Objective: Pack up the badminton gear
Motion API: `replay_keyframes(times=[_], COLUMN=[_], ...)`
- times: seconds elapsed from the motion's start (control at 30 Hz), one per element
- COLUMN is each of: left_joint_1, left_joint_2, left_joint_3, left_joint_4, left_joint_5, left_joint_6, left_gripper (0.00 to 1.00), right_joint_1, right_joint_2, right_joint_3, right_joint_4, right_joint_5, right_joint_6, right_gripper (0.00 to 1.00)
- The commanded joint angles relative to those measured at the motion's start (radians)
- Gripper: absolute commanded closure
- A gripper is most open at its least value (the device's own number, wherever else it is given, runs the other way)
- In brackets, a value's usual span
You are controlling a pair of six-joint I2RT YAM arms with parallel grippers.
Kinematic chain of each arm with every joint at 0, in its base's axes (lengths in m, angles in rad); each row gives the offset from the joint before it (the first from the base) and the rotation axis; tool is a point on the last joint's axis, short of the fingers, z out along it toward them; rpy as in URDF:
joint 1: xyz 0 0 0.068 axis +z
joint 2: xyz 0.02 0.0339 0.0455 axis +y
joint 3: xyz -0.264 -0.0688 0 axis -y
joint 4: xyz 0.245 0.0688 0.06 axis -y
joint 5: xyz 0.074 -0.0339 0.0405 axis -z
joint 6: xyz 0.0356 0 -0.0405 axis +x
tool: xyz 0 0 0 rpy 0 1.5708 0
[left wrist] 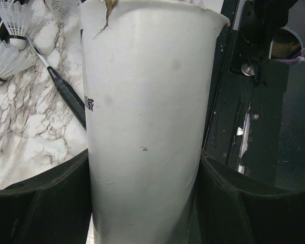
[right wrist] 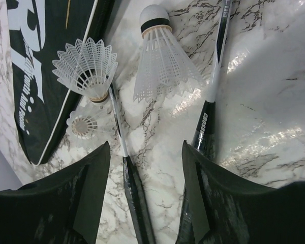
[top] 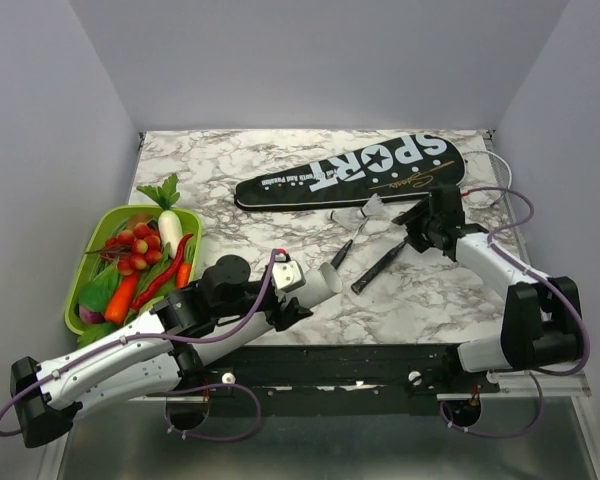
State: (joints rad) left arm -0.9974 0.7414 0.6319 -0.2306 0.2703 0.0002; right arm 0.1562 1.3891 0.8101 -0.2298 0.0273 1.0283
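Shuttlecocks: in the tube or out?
Out: three shuttlecocks lie on the marble table among the racket shafts. The white tube in the left gripper shows only its outer wall; contents cannot tell.

A green tray (top: 108, 216) sat on the left part of the marble-patterned table (top: 280, 230), close to the table's left edge. It was crowded with toy vegetables: a white radish (top: 169, 225) lay near the far rim, and its leafy green top (top: 160, 191) stuck out over that rim. A cluster of small red round pieces (top: 135, 250) lay just left of the radish. A long red chilli (top: 168, 270) ran diagonally through the middle, with an orange carrot (top: 123, 297) beside it on the left and a second orange piece (top: 184, 273) against the right wall. Dark green leaves (top: 100, 288) filled the near left corner. Plain pale walls (top: 310, 60) enclosed the table on three sides.
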Motion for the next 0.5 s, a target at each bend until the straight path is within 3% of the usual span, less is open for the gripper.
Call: replay_keyframes(times=[0.0,0.47], left_joint_1=[-0.009,-0.01], left_joint_2=[0.0,0.001], left_joint_3=[0.0,-0.006], left_joint_4=[-0.006,-0.004], left_joint_5=[0.015,0.018], left_joint_6=[-0.049,-0.052], left_gripper=[1.0,1.0], right_joint_1=[0.009,0.008], right_joint_2=[0.045,0.238], right_joint_3=[-0.014,0.116], right_joint_4=[0.102,0.098], right_joint_5=[0.011,0.14], right_joint_6=[0.151,0.234], right_gripper=[0.33,0.39])
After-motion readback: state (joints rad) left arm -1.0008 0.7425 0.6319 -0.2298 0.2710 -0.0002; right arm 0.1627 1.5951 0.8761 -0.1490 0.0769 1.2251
